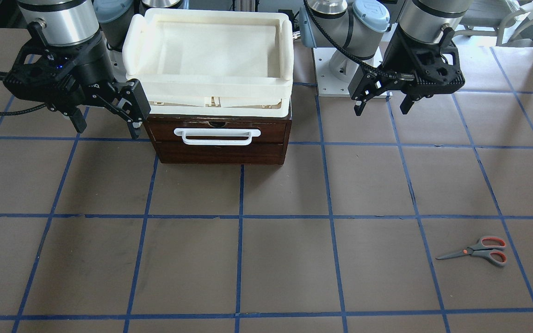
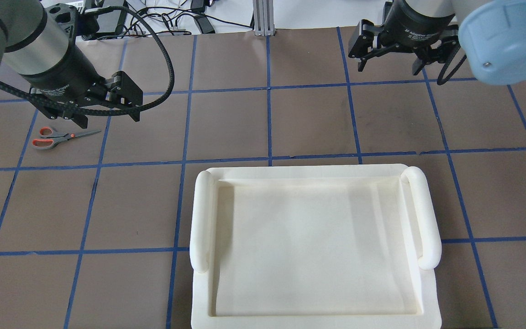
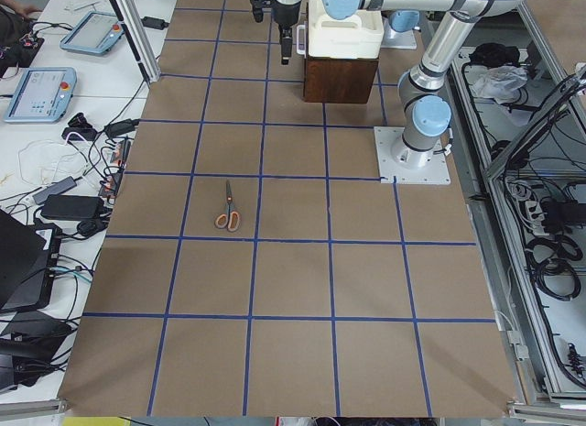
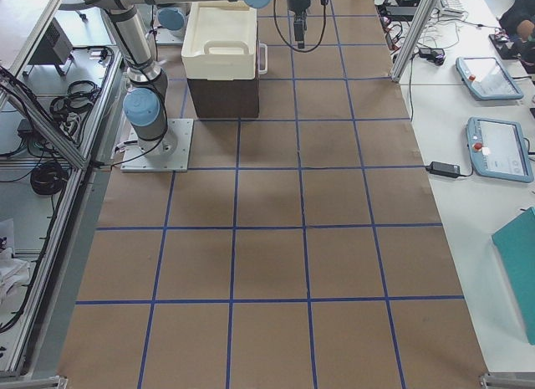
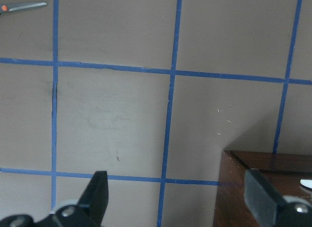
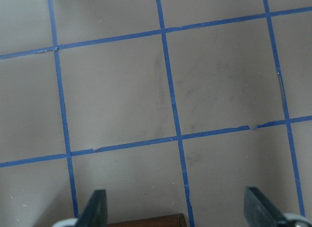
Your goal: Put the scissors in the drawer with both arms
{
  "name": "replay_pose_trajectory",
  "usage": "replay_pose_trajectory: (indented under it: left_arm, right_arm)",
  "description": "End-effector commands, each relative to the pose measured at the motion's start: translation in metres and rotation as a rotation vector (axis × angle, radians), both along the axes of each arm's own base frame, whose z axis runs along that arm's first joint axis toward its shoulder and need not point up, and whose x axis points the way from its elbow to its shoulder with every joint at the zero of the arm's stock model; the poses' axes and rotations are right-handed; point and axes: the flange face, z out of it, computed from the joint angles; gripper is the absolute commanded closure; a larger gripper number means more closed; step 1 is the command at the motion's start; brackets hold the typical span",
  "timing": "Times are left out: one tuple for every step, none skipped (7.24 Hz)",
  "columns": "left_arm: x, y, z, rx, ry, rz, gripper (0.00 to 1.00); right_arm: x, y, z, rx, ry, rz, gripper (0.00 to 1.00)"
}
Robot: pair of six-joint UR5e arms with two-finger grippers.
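Fingers (image 1: 407,103) black, angular; scissors (image 1: 465,251) slim, grey-handled.

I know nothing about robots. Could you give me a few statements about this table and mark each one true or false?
1. The scissors lie flat on the table, untouched. True.
2. The drawer is pulled open. False: it is shut.
3. The cream tray sits above the drawer. True.
4. The left gripper holds the scissors. False: its fingers are open and empty.
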Motion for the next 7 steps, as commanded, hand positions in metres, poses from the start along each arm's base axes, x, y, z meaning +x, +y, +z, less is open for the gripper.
replay_pose_trajectory:
  left_arm:
    - [-0.002,0.002,0.001,-0.003,0.003,-0.052,0.0]
    - [-0.001,0.002,0.003,-0.009,-0.006,-0.112,0.0]
    - [0.004,0.001,-0.002,0.0,-0.009,-0.158,0.0]
    - [0.03,-0.013,-0.007,0.004,-0.056,-0.414,0.0]
    - [0.092,-0.024,-0.017,0.042,-0.08,-0.53,0.0]
    - [0.16,-0.03,-0.04,0.09,-0.052,-0.625,0.0]
    - [0.199,-0.043,-0.071,0.159,-0.043,-0.859,0.0]
  right_arm:
    - [-0.001,0.0,0.001,0.0,0.007,-0.001,0.0]
    - [0.001,0.001,0.0,0.005,0.001,0.003,0.0]
    - [0.003,0.004,-0.005,0.041,-0.001,0.01,0.0]
    - [0.016,0.001,-0.021,0.085,-0.051,0.076,0.0]
    - [0.028,-0.013,-0.056,0.164,-0.081,0.257,0.0]
    - [0.033,-0.028,-0.091,0.228,-0.098,0.418,0.0]
    - [0.044,-0.042,-0.128,0.284,-0.118,0.47,0.0]
